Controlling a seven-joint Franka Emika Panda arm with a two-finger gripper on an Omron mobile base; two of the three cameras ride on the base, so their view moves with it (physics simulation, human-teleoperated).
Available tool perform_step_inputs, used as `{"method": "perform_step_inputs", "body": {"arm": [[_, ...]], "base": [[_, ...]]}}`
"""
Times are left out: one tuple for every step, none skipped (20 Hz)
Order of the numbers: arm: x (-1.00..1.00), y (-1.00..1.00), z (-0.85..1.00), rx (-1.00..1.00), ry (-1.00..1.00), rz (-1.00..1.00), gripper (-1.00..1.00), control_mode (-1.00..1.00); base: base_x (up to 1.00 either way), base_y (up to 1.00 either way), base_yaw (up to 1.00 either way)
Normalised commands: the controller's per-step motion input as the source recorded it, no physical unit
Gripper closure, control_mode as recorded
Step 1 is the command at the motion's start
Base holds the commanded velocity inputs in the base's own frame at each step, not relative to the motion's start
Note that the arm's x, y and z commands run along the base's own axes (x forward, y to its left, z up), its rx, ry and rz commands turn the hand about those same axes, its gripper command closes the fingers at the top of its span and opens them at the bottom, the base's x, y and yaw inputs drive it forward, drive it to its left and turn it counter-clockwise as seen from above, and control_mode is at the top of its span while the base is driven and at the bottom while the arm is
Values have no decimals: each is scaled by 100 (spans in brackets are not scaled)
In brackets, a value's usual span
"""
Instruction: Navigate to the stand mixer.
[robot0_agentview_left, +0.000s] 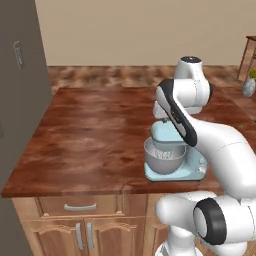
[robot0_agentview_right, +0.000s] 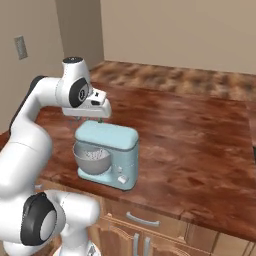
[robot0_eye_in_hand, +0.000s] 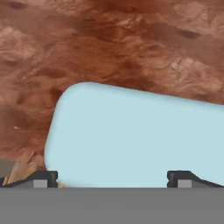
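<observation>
We stood right before the counter (robot0_agentview_left: 75, 135), where the stand mixer (robot0_agentview_right: 107, 154) sat near the front edge, just ahead of our base. The gripper (robot0_eye_in_hand: 112, 178) hung above the mixer's pale-blue head, fingers spread apart and holding nothing. We judged the drive nearly done; at most a small squaring-up was left.

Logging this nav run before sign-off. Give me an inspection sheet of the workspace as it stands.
Surface: red-brown counter over wooden cabinets.
Job's things: stand mixer upright near the counter's front edge, steel bowl in place, right in front of the base.
Clutter: grey vase with a green plant farther right along the counter.
Grippers: gripper open above the mixer's head, holding nothing.
Cables: nothing seen.
Surroundings: tall grey cabinet beside the counter; beige walls.
</observation>
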Motion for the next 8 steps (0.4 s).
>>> {"method": "perform_step_inputs", "body": {"arm": [[0, 0, 0, 0, 0, 0, -100, 100], [0, 0, 0, 0, 0, 0, -100, 100], [0, 0, 0, 0, 0, 0, -100, 100], [0, 0, 0, 0, 0, 0, -100, 100], [0, 0, 0, 0, 0, 0, -100, 100], [0, 0, 0, 0, 0, 0, -100, 100], [0, 0, 0, 0, 0, 0, -100, 100], [0, 0, 0, 0, 0, 0, -100, 100]], "base": [[41, 0, -6], [37, 0, -7], [32, 0, -9], [40, 0, -13], [51, 5, -15], [55, 11, -16], [55, 10, -15], [51, 11, -14]]}}
